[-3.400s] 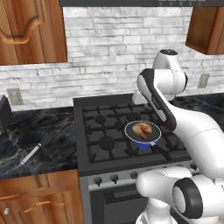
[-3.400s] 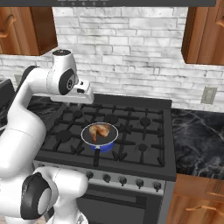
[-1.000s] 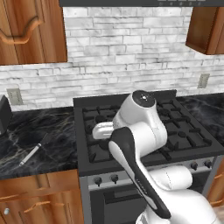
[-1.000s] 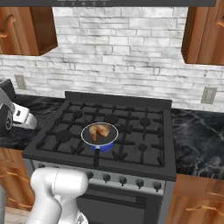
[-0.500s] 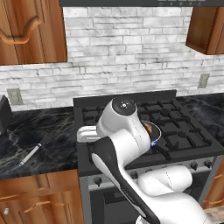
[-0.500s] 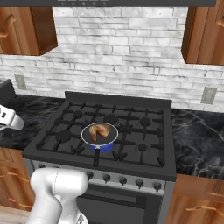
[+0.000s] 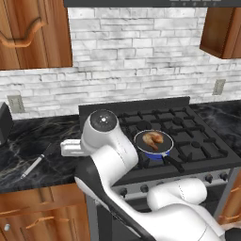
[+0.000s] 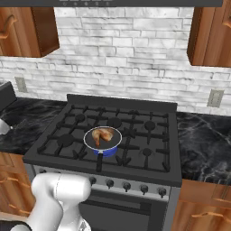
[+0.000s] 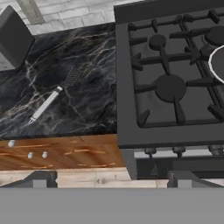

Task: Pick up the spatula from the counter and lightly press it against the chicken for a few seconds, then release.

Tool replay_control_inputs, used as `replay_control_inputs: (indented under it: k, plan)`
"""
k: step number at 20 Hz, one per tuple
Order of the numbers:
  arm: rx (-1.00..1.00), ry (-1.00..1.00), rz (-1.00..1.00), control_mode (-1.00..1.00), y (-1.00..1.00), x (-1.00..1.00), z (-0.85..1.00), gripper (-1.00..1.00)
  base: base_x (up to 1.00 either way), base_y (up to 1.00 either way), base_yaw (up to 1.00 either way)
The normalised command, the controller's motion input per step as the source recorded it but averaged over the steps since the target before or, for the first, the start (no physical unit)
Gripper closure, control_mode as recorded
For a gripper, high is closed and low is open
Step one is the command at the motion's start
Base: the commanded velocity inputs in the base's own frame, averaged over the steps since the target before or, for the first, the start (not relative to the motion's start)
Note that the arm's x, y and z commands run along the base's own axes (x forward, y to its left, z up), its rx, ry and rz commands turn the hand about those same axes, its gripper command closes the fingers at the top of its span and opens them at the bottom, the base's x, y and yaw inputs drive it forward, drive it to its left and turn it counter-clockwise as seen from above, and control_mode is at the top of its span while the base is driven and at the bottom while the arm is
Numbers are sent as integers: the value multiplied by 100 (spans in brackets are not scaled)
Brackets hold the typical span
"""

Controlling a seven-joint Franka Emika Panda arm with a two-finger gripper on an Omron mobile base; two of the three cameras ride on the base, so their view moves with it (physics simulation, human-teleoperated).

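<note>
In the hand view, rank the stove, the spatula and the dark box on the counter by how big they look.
1. stove
2. dark box, though cut off by the frame edge
3. spatula, about as long but far thinner

Looked bright, evenly and softly lit, from no clear source. Showed only faint shading on the brick wall (image 8: 126, 49) beneath the cabinets (image 8: 27, 31). Gave a dull sheen on the black counter (image 9: 83, 100). Came out coarse, slightly blurred throughout.
</note>
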Motion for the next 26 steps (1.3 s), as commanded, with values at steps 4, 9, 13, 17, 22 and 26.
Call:
replay_control_inputs:
  k: [4,9,13,17,22,26]
  plan:
    - [0,0,-4,-100,38,0,-14,-100,0,0,0]
    - [0,1,-5,-100,33,0,-22,-100,0,0,0]
    - [1,1,-4,-100,32,0,-7,-100,0,0,0]
    - [3,2,-1,-100,32,12,0,-100,0,0,0]
    - [1,3,0,-100,35,21,-7,-100,0,0,0]
    - [3,2,0,-100,29,32,-13,-100,0,0,0]
